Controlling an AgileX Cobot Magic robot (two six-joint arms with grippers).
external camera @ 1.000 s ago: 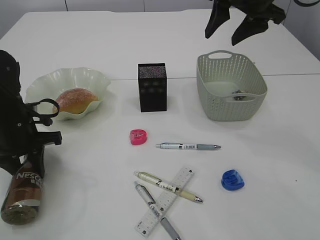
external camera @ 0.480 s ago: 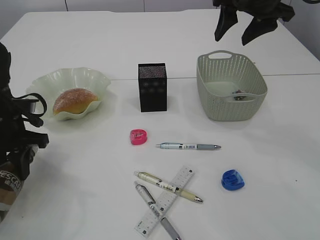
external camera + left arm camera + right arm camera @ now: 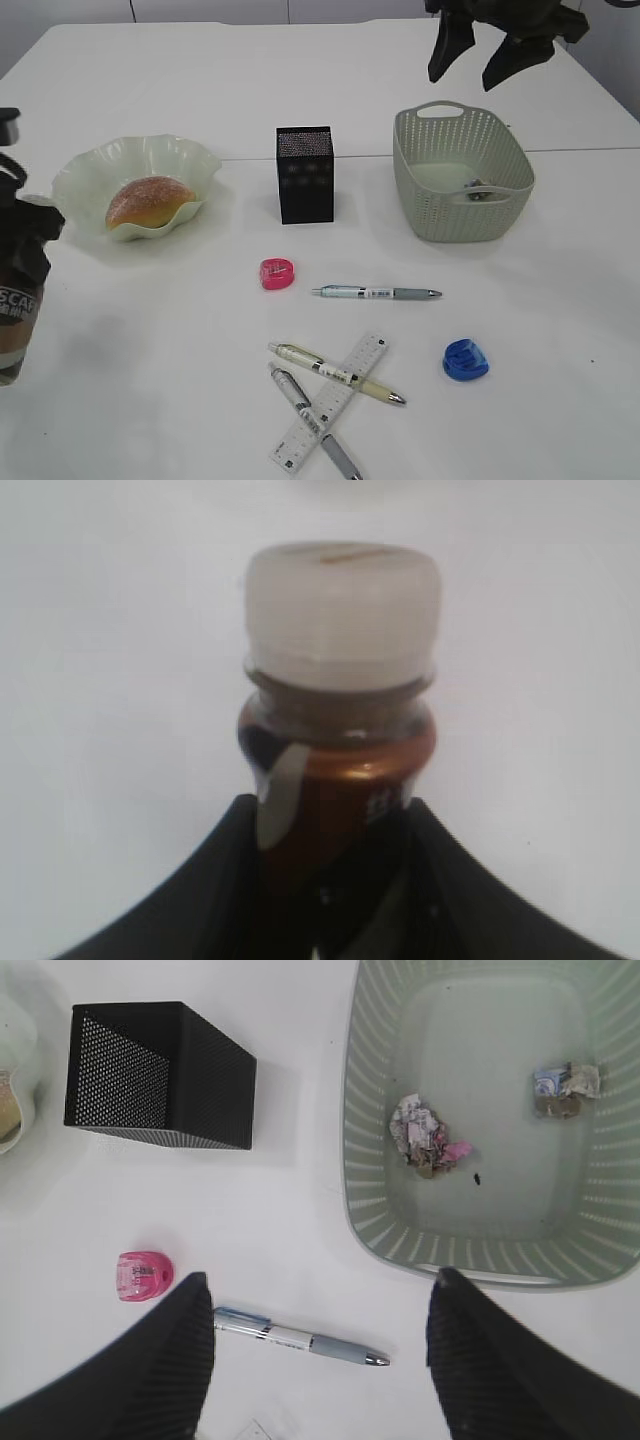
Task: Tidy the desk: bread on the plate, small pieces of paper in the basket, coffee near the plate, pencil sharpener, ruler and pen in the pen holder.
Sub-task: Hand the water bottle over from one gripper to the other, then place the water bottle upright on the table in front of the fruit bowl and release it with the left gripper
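This looks like a robotics lab set up to mimic an office desk. A broad, plain white worktop (image 3: 150,90) fills nearly the whole frame, with a thin seam across the middle. Pale wall panels run along the top edge. Black robot arms enter at the upper right and the left edge, above staged stationery and a snack.

On the white bench (image 3: 150,400) sit 1 bun (image 3: 148,200) on 1 green plate (image 3: 95,170), 1 black mesh pen holder (image 3: 305,173) and 1 perforated basket (image 3: 440,205) containing 2 crumpled paper balls (image 3: 425,1135). There are 3 pens (image 3: 375,293), 1 clear ruler (image 3: 345,385), and 2 pencil sharpeners, 1 pink (image 3: 276,273) and 1 blue (image 3: 465,359). 1 brown coffee bottle (image 3: 335,740) is also present.
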